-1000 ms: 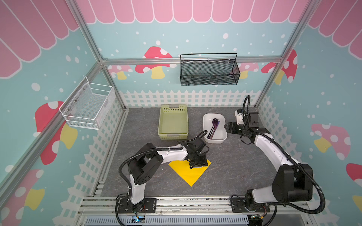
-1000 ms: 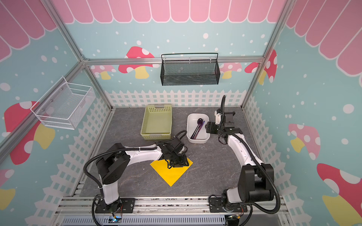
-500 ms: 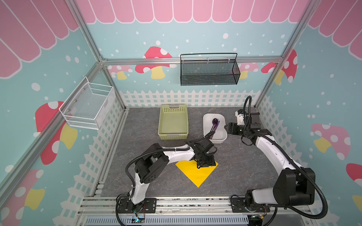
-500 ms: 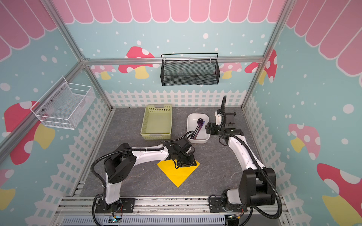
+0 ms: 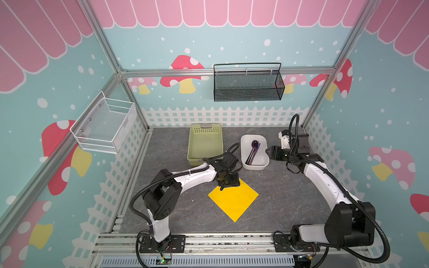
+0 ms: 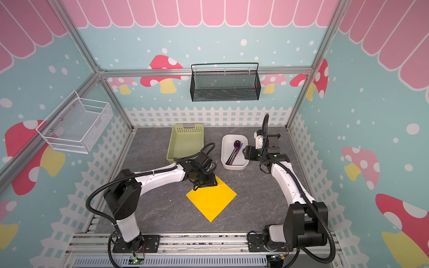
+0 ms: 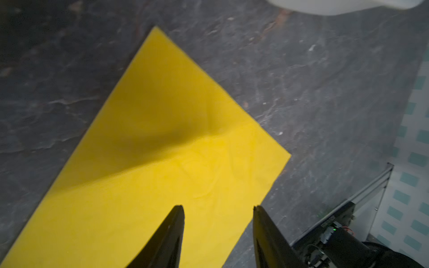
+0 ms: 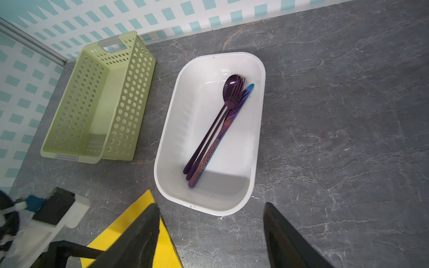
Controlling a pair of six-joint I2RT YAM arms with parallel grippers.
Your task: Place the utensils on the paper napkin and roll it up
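Down at the near middle of the counter (image 5: 290,204) lies the paper napkin (image 5: 233,200), flat and showing as a bright yellow diamond in both top views, one corner aimed at the front rail. Over its far corner, the left claw (image 7: 217,208) reaches in from the napkin's left, jaws parted about halfway, with nothing between them but bare yellow paper. Whether the fingertips (image 7: 176,222) actually press on the sheet, I can't tell, though the left wrist view shows a soft ridge across the paper. Just past that far corner and a touch to the right sits a white tub (image 5: 243,153), and that's where the utensils (image 8: 220,130) are: spoon, fork and a purple-blue piece side by side, handles toward the napkin, heads away from it. Farther right of the napkin, just beside the tub's outer wall, the right claw (image 5: 268,153) hangs with jaws spread wide and empty, pointing at the tub. Beyond the napkin's far-left edge stands a pale green basket (image 5: 204,143), near the tub but apart from it. Well beyond the napkin, a black mesh basket (image 5: 247,83) hangs on the back wall and a white wire basket (image 5: 104,126) on the left wall.
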